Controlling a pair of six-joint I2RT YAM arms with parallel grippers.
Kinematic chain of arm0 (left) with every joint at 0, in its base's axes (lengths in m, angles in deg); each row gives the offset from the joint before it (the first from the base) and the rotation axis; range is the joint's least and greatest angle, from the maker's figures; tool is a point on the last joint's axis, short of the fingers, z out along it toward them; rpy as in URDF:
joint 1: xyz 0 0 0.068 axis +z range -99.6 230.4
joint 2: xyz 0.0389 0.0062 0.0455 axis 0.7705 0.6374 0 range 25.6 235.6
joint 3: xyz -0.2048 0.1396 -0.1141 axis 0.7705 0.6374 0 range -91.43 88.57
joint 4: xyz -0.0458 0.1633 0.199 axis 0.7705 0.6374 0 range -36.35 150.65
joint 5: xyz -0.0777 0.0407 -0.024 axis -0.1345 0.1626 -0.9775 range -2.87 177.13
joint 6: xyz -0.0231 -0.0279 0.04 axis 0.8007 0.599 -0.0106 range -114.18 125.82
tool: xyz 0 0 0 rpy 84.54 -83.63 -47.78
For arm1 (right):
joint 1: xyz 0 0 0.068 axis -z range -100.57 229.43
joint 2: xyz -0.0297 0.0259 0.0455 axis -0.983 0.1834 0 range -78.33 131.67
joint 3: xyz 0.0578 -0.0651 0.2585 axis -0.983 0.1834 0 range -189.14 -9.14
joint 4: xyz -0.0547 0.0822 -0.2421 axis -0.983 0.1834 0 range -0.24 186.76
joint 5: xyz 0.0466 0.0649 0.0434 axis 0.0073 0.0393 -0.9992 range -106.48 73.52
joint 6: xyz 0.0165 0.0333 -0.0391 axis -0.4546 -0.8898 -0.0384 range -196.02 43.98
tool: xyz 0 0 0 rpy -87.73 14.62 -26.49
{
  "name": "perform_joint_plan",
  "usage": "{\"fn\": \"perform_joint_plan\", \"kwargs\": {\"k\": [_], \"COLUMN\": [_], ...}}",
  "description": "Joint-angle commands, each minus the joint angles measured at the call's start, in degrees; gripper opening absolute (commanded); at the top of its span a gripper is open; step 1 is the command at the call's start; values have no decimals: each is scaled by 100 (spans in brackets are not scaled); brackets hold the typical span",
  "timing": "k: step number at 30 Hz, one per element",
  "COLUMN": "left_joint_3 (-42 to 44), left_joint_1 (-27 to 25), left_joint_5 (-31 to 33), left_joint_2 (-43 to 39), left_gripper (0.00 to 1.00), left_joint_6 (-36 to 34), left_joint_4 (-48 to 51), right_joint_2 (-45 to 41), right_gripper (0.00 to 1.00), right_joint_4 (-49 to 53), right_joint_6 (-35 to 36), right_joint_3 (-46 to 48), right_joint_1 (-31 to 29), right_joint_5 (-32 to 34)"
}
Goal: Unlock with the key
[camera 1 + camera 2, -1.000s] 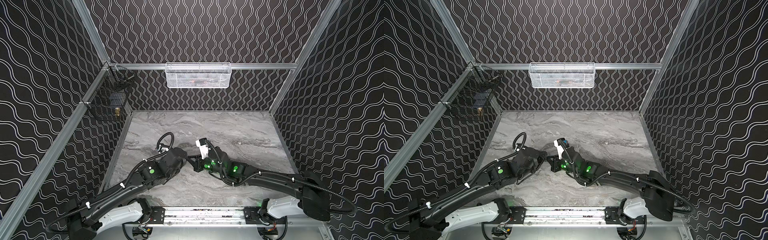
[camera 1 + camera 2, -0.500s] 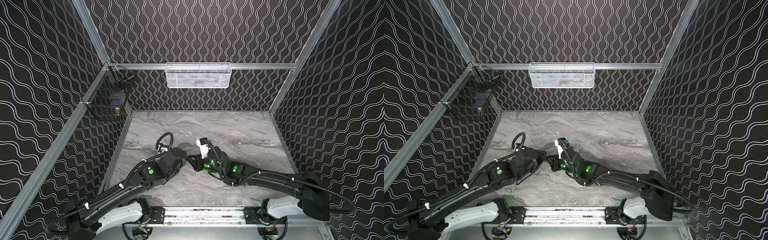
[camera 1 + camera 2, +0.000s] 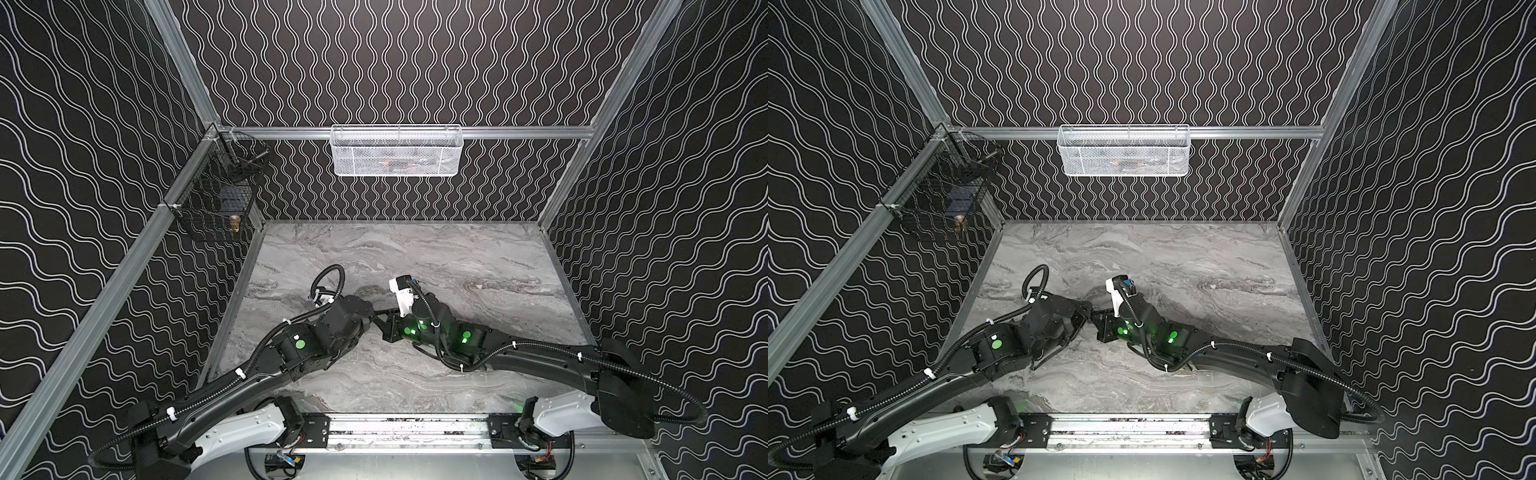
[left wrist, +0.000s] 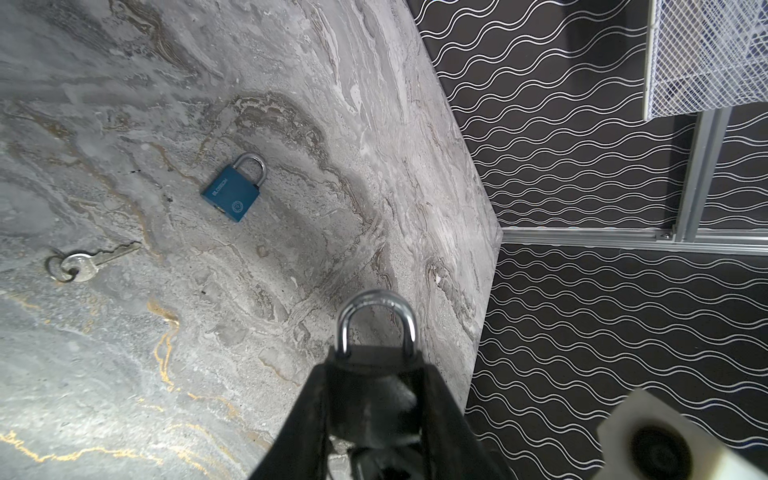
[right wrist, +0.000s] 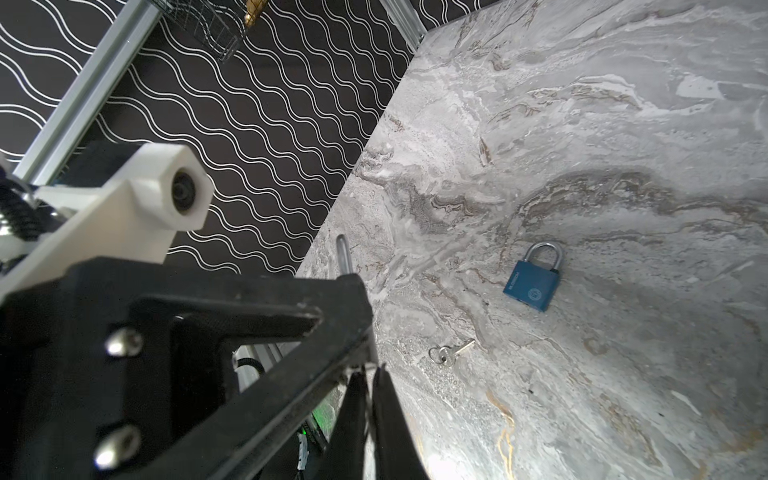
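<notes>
My left gripper (image 4: 376, 365) is shut on a black padlock (image 4: 374, 386), holding it above the marble table (image 4: 208, 374) with its silver shackle (image 4: 409, 328) sticking out past the fingers. In both top views the left gripper (image 3: 371, 321) and the right gripper (image 3: 384, 323) meet tip to tip near the table's middle. My right gripper (image 5: 371, 376) is shut, its fingertips against the underside of the left gripper. Whatever lies between them is hidden. A silver key (image 4: 85, 266) on a ring lies flat on the table, also in the right wrist view (image 5: 449, 353).
A blue padlock (image 4: 232, 193) lies flat on the table beyond the key, seen too in the right wrist view (image 5: 534, 282). A white mesh basket (image 3: 397, 151) hangs on the back wall. A black wire basket (image 3: 216, 199) hangs in the left corner.
Both grippers stay tip to tip at the table's middle. No clear movement of either arm shows.
</notes>
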Motion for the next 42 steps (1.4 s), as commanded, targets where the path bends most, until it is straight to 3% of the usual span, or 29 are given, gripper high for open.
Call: {"fn": "perform_joint_plan", "kwargs": {"k": [1, 7, 17, 26, 33, 42], "left_joint_3": [-40, 256, 289, 445, 538, 319], "left_joint_1": [3, 3, 3, 3, 3, 3], "left_joint_5": [68, -114, -290, -311, -372, -191], "left_joint_2": [-78, -276, -145, -184, -173, -178], "left_gripper": [0, 0, 0, 0, 0, 0], "left_joint_6": [-101, -52, 61, 304, 332, -4], "left_joint_4": [-351, -964, -1230, -1333, -1648, -1253], "right_joint_2": [13, 99, 12, -230, -109, -220], "right_gripper": [1, 0, 0, 0, 0, 0], "right_joint_4": [50, -160, -1753, -2358, -2687, -2268], "right_joint_6": [-297, -927, -2218, -2558, -2844, -2364], "right_joint_3": [63, 76, 677, 885, 920, 931], "right_joint_1": [10, 22, 17, -16, -14, -26], "right_joint_5": [129, -57, -36, 407, 319, 347]}}
